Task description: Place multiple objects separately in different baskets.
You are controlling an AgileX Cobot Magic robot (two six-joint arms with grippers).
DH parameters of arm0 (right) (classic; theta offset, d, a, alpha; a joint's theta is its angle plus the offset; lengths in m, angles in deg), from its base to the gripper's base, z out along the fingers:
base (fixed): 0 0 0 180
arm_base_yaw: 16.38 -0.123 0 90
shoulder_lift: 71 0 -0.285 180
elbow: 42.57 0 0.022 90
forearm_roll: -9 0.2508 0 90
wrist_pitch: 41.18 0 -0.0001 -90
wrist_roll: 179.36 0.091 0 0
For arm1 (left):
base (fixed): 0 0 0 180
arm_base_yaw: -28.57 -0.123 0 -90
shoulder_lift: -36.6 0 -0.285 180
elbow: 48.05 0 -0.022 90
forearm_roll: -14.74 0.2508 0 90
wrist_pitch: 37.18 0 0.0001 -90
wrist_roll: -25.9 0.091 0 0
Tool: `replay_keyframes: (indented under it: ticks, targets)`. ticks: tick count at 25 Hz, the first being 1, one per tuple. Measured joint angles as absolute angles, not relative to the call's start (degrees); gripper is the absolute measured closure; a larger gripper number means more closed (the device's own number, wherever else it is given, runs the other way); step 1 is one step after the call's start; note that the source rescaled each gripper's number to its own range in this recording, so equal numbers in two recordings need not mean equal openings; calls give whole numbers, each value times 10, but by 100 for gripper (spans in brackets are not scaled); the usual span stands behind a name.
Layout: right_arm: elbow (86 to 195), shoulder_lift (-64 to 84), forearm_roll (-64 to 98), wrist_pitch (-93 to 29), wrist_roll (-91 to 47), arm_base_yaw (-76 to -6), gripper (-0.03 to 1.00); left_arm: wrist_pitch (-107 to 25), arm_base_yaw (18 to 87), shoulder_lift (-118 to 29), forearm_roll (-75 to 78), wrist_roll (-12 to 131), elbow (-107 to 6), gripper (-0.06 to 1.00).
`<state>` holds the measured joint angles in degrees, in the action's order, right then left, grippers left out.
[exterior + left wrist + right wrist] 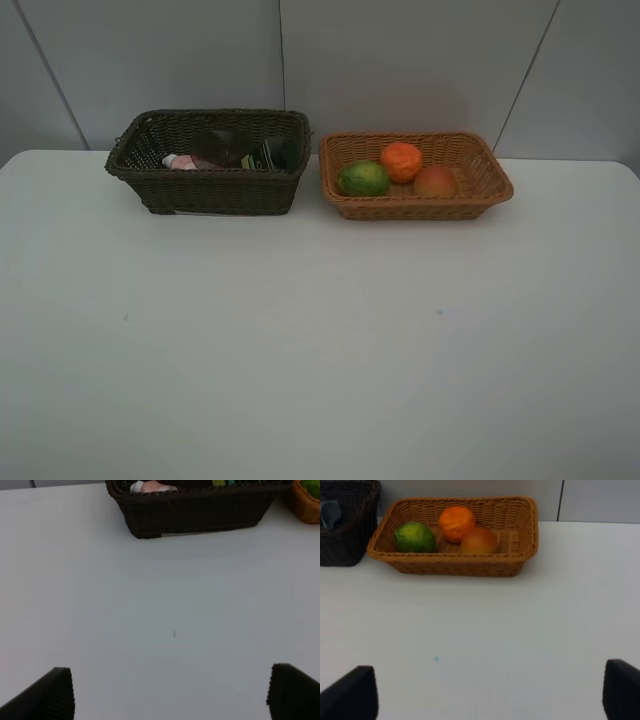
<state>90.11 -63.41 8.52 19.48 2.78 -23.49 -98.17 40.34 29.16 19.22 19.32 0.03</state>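
The left end effector [170, 692] and the right end effector [490, 695] both hang with fingers spread wide and holding nothing, each over a bare stretch of white desk [320, 350] well short of the baskets. At the desk's far edge, against a pale grey panelled wall [400, 60], sit the dark brown basket [215, 190] on the left and the light tan basket [415, 205] just beside it on the right — a narrow gap between them. The dark one holds the pink bottle [180, 161], the dark green bottle [268, 155] and a cup too dim to make out clearly; the tan one holds the green fruit [362, 178], the orange [401, 161] and the peach-like fruit [435, 181] — clustered close together.
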Motion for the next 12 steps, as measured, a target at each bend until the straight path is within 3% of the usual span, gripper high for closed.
replay_keyframes:
  ticks: [12]
  targets:
    - [901,-634,85,195,28,-235,0,-982,403,292,191,194,0,-5]
